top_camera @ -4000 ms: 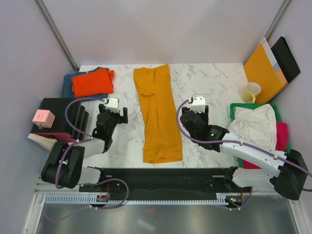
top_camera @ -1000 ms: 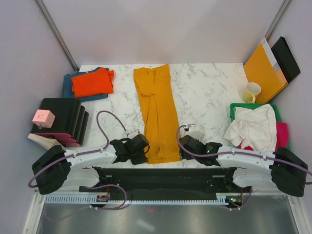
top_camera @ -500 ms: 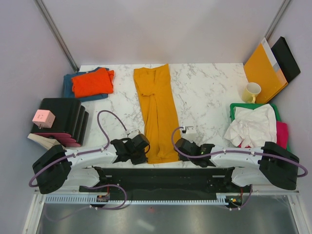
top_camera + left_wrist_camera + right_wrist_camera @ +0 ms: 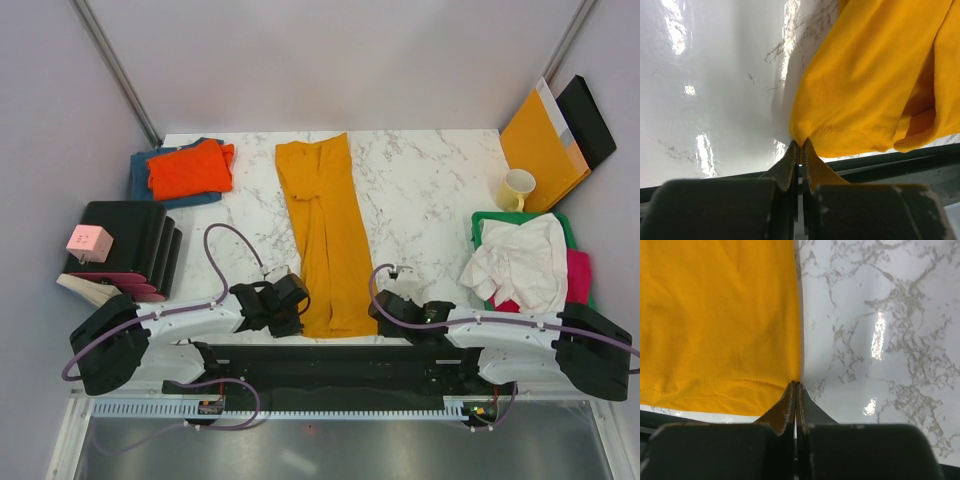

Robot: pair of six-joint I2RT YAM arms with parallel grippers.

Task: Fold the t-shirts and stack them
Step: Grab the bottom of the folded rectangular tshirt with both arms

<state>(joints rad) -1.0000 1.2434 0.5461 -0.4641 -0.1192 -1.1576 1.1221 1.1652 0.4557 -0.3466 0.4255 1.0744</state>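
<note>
Mustard-yellow t-shirt [image 4: 325,235] lies folded into a long narrow strip in the middle of the table, its long axis running from the far edge toward the arms and leaning slightly, the far end a little left, the hemmed near end a little right. That hem sits at the near edge of the table. The left gripper [image 4: 800,150] has its fingers pressed together on the hem's left corner, and the right gripper [image 4: 795,390] pinches the right corner the same way; both are low against the surface.

At the far left an orange t-shirt [image 4: 188,168] lies folded on a teal-blue t-shirt [image 4: 140,172]. On the right a crumpled white t-shirt [image 4: 520,262] is heaped over a magenta t-shirt [image 4: 578,275] in a green tray [image 4: 480,222]. Beyond it stand a pale yellow mug [image 4: 517,188] and an orange-brown envelope [image 4: 540,145] leaning on the wall. A black rack [image 4: 130,240] with a pink cube [image 4: 88,241] sits at the left edge. The table [image 4: 430,190] is glossy white marble with grey veins, boxed in by plain grey walls
</note>
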